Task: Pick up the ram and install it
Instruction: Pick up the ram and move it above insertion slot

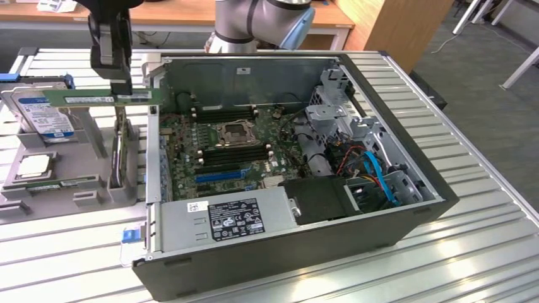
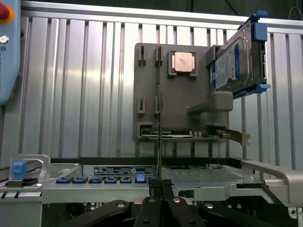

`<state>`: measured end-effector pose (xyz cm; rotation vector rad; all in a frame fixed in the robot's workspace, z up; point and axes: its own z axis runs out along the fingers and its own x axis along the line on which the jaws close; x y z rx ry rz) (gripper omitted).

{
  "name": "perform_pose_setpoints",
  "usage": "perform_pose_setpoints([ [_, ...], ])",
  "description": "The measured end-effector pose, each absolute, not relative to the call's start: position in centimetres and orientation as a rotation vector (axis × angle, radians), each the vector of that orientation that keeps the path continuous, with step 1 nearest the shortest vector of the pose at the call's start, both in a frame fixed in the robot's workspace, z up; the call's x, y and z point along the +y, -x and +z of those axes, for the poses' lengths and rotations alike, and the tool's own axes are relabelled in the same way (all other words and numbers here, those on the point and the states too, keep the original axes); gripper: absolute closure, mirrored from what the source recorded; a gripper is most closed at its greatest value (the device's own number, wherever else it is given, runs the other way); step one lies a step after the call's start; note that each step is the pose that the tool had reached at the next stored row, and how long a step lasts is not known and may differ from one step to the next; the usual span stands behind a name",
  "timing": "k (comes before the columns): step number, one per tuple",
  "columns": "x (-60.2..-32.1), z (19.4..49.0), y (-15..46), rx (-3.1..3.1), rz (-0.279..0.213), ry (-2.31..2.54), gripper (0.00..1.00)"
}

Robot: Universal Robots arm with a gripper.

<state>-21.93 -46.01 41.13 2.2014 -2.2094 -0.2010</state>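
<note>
The ram is a long green stick with a white sticker. It hangs level in the air above the grey holder block at the exterior view's left, just outside the open computer case. My gripper comes down from above and is shut on the ram's upper edge near its middle. In the wrist view the ram appears edge-on as a thin line rising from my closed fingertips. The motherboard lies inside the case with black memory slots beside the processor socket.
On the holder block stand a hard drive with a blue-and-white label, a loose processor and an upright expansion card. The case holds a power supply, drive cage and blue cables. A ribbed metal table lies underneath.
</note>
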Motion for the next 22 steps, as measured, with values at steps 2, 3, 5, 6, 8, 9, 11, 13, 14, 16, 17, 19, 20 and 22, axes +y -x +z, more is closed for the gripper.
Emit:
perform_pose_setpoints([
  [2, -46.0, 41.1, 21.7, -2.209, -0.201, -2.201, 0.88],
  [3, -46.0, 41.1, 21.6, -2.209, -0.201, -2.201, 0.88],
  [5, -46.0, 41.1, 21.4, -2.209, -0.202, -2.201, 0.88],
  [6, -46.0, 41.1, 21.3, -2.209, -0.202, -2.201, 0.88],
  [8, -46.0, 41.1, 21.1, -2.209, -0.202, -2.201, 0.88],
  [9, -46.0, 41.1, 20.9, -2.209, -0.202, -2.2, 0.88],
  [11, -46.0, 41.1, 20.7, -2.209, -0.203, -2.2, 0.88],
  [13, -46.0, 41.1, 20.5, -2.208, -0.203, -2.2, 0.88],
  [14, -46.0, 41.1, 20.3, -2.208, -0.203, -2.2, 0.88],
  [16, -46.0, 41.1, 20.1, -2.208, -0.204, -2.2, 0.88],
  [17, -46.0, 41.1, 20.0, -2.208, -0.204, -2.2, 0.88],
  [19, -46.0, 41.1, 19.7, -2.208, -0.204, -2.199, 0.88],
  [20, -46.0, 41.1, 19.6, -2.208, -0.204, -2.199, 0.88],
  [22, -46.0, 41.1, 19.4, -2.207, -0.205, -2.199, 0.88],
])
